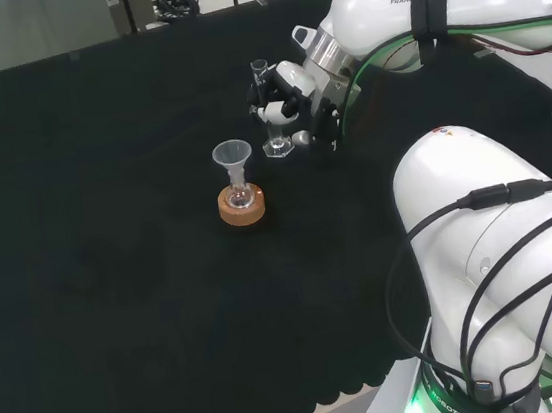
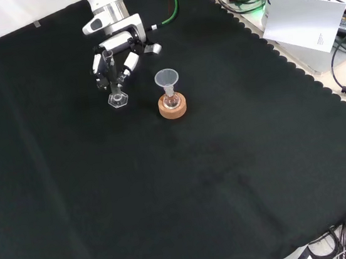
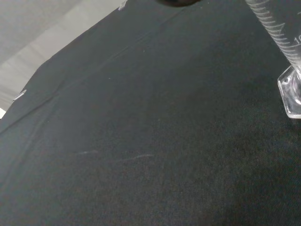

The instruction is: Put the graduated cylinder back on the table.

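My robot hand point(image 1: 288, 99) has its fingers curled round the graduated cylinder point(image 1: 266, 107), which stands upright with its hexagonal foot at or just above the black cloth of the table point(image 1: 109, 237), beside the cork ring point(image 1: 242, 206) that carries a small flask with a funnel point(image 1: 232, 156). I judge the lowering nearly done; whether the foot truly rests I cannot tell. Letting go and drawing away remain. The wrist view shows scale marks on the cylinder; I read nothing from them
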{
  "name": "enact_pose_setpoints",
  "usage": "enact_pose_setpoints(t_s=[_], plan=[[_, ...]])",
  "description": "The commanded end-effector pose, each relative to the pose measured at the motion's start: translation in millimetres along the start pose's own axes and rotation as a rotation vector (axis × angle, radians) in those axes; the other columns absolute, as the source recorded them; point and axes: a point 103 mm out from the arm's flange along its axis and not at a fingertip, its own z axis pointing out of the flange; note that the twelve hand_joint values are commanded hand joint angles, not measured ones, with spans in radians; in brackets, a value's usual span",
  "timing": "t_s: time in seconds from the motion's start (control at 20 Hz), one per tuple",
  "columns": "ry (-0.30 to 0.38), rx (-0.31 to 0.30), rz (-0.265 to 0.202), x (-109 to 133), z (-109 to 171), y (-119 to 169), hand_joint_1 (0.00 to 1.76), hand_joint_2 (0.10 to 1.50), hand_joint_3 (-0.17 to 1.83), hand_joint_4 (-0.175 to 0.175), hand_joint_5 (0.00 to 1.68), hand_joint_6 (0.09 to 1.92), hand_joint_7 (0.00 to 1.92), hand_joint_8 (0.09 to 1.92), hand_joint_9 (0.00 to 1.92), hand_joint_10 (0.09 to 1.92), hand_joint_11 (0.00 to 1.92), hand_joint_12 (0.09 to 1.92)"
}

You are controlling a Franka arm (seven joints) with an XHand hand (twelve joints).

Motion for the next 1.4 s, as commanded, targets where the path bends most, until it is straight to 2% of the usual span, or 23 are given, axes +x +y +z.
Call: enact_pose_setpoints(t_s=[0.05, 0.45, 0.7, 0.85, 1.0, 1.4], plan=[[0.021, 0.01, 0.008, -2, -3, -1, 1.16, 1.15, -0.17, -0.052, 0.77, 0.7, 0.73, 0.62, 1.11, 0.09, 0.81, 1.05], [0.04, 0.03, 0.023, -4, -8, 1, 1.11, 1.12, -0.17, -0.062, 0.63, 0.69, 0.65, 0.63, 1.03, 0.09, 0.67, 1.14], [0.044, 0.036, 0.035, -7, -12, 2, 1.07, 1.09, -0.17, -0.067, 0.47, 0.64, 0.49, 0.66, 0.9, 0.09, 0.49, 1.24], [0.04, 0.05, 0.05, -9, -16, 3, 1.03, 1.06, -0.17, -0.077, 0.34, 0.45, 0.34, 0.68, 0.78, 0.09, 0.34, 1.3], [0.037, 0.046, 0.053, -12, -22, 3, 0.99, 1.03, -0.17, -0.081, 0.31, 0.28, 0.25, 0.69, 0.7, 0.09, 0.26, 1.33], [0.018, 0.058, 0.061, -16, -39, 1, 0.9, 0.99, -0.17, -0.087, 0.25, 0.1, 0.09, 0.67, 0.56, 0.09, 0.12, 1.37]])
